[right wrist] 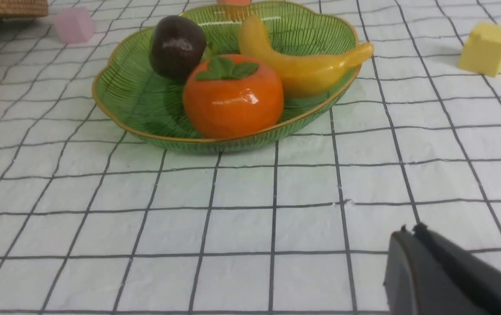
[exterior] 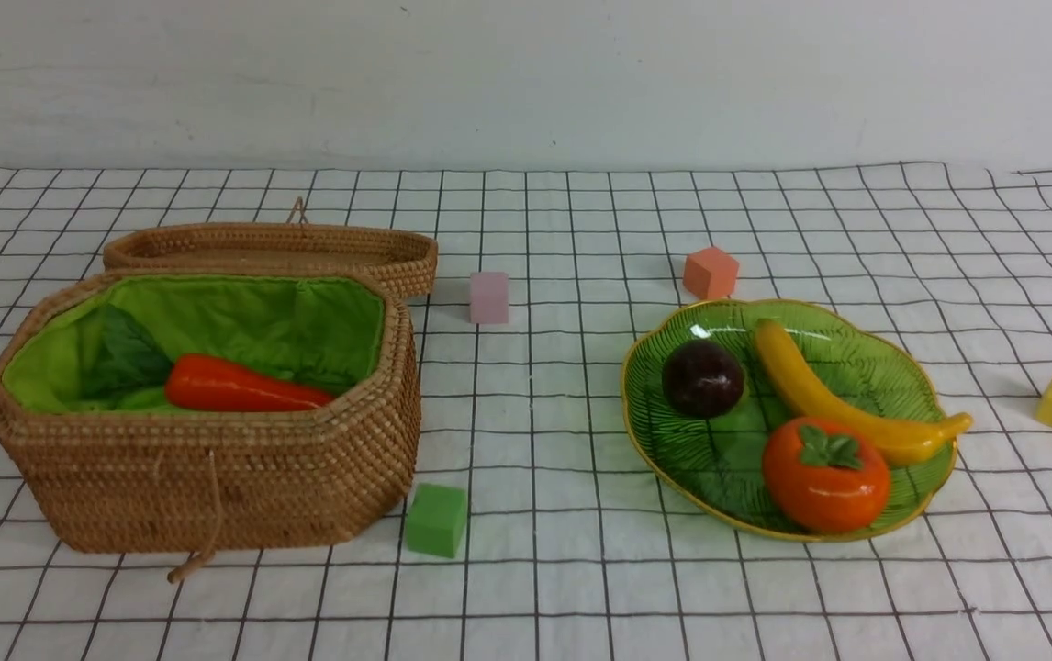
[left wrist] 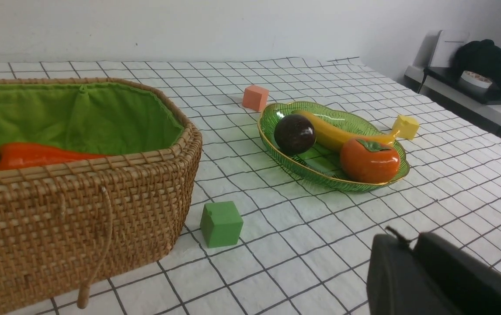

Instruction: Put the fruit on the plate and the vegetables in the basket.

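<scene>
All 3 fruits sit on the plate (exterior: 912, 386) — mangosteen (exterior: 702, 378) at the back-left, banana (exterior: 843, 395) lying diagonally across with its tip over the yellow rim, persimmon (exterior: 825, 474) at the near edge, touching the banana. The shallow dish keeps the round ones from rolling off, so that half of the job looks done.

The basket (exterior: 205, 487) stands open, its lid (exterior: 269, 248) set just behind it so the mouth stays clear for dropping veg in. The carrot (exterior: 246, 390) lies lengthwise on the green lining, leafy top toward the robot's left. Cucumber and radish can't be made out; if they're inside, the front wall hides them.

Neither arm shows in the front view, i.e. both are pulled back off the work area. Left gripper (left wrist: 412, 262) sits at the corner of its wrist view, jaws pressed almost together, nothing between them. Right gripper (right wrist: 412, 245) likewise — jaws closed, empty.

4 foam cubes lie scattered on the checked cloth (exterior: 563, 551), none in either container.
</scene>
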`<state>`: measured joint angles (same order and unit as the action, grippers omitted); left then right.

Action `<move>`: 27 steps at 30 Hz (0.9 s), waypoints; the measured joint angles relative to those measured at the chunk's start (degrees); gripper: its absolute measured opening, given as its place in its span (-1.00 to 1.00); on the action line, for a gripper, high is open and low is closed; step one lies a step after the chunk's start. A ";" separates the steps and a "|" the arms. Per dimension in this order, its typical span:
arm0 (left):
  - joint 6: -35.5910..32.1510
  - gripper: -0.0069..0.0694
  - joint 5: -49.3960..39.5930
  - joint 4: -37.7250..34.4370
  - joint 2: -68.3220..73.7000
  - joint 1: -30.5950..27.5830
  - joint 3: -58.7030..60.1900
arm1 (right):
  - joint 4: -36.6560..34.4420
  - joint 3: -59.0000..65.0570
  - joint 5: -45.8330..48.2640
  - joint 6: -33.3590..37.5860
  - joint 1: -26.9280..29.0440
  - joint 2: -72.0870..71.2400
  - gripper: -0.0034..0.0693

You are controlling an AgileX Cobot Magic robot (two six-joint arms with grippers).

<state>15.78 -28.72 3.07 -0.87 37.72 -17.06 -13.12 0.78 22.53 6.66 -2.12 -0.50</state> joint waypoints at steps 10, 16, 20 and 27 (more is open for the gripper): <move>0.00 -0.63 -0.78 0.05 0.00 0.00 0.00 | 0.00 0.00 0.00 -1.41 0.04 -0.05 -0.93; 0.00 -0.61 -0.84 0.05 0.00 0.00 0.00 | 0.00 0.00 0.00 -1.41 0.04 -0.05 -0.92; 0.00 -0.61 -0.84 0.05 0.00 0.00 0.00 | 0.00 0.00 0.00 -1.41 0.04 -0.05 -0.91; -0.49 -0.65 2.22 1.98 0.00 -4.12 2.86 | 0.00 0.00 0.00 -1.41 0.04 -0.05 -0.90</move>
<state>15.29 -26.51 5.05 -0.87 33.60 -14.20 -13.12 0.78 22.53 5.25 -2.07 -0.55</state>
